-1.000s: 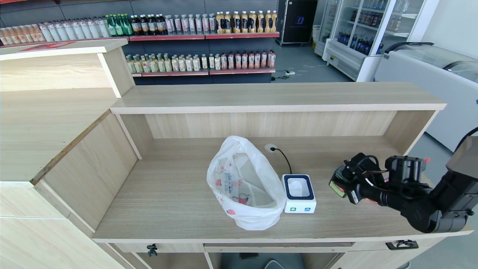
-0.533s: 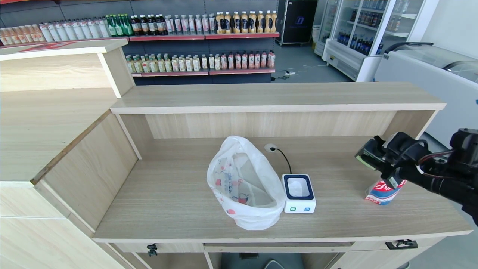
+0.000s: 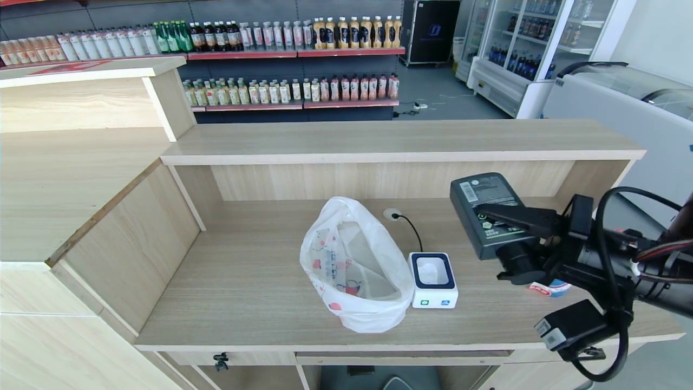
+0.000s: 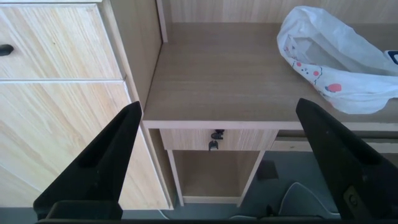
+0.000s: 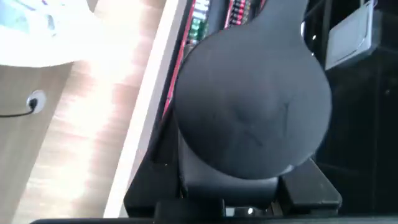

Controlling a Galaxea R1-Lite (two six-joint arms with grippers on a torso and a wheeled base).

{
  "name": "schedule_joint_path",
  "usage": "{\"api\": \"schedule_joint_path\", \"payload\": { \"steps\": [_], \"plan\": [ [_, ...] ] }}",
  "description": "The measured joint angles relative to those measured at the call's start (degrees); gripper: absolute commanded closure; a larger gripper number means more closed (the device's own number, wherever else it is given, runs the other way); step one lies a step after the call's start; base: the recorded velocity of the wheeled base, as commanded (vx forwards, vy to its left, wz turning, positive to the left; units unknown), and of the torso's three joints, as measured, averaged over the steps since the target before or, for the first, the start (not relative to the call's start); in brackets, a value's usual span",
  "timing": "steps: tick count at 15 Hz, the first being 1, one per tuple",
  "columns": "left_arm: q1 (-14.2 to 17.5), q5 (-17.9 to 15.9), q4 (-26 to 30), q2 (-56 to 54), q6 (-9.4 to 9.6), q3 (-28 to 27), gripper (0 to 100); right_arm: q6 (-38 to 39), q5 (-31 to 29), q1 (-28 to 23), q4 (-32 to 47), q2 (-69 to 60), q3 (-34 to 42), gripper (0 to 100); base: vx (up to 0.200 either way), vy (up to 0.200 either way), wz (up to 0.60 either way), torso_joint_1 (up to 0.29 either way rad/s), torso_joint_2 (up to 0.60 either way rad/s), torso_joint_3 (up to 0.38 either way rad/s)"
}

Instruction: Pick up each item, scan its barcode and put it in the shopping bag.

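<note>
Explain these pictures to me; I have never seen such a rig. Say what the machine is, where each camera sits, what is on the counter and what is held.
This is a two-armed robot at a shop checkout counter. The wide picture comes from a camera on its head, looking down. The other two come from cameras on its wrists, each looking along that arm's two-fingered gripper. On the counter are an open white shopping bag, a small white barcode scanner beside it, and farther right a red, white and blue packet, partly hidden. The right gripper holds a dark pack with a white label in the air, right of the scanner. The left gripper is open and empty, near the counter's front edge.
</note>
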State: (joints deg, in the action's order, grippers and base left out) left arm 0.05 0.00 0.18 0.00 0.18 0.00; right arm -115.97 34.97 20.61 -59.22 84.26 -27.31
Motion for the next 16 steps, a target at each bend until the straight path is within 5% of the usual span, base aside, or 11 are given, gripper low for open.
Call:
{"api": "schedule_joint_path", "payload": {
  "steps": [2,6,11,16],
  "plan": [
    [0.0,0.0,0.0,0.0,0.0,0.0,0,-5.4,-1.7,10.5,-2.6,1.5,-0.9,100,0.0,0.0,0.0,0.0,0.0,0.0],
    [0.1,0.0,0.0,0.0,0.0,0.0,0,-11.1,-2.8,21.4,-29.3,7.9,-1.5,100,0.0,0.0,0.0,0.0,0.0,0.0],
    [0.0,0.0,0.0,0.0,-0.02,0.0,0,-11.8,-2.5,25.2,-30.2,12.5,-0.2,100,0.0,0.0,0.0,0.0,0.0,0.0],
    [0.0,0.0,0.0,0.0,0.0,0.0,0,-13.3,0.5,30.0,-22.9,11.9,0.0,100,0.0,0.0,0.0,0.0,0.0,0.0]
  ]
}}
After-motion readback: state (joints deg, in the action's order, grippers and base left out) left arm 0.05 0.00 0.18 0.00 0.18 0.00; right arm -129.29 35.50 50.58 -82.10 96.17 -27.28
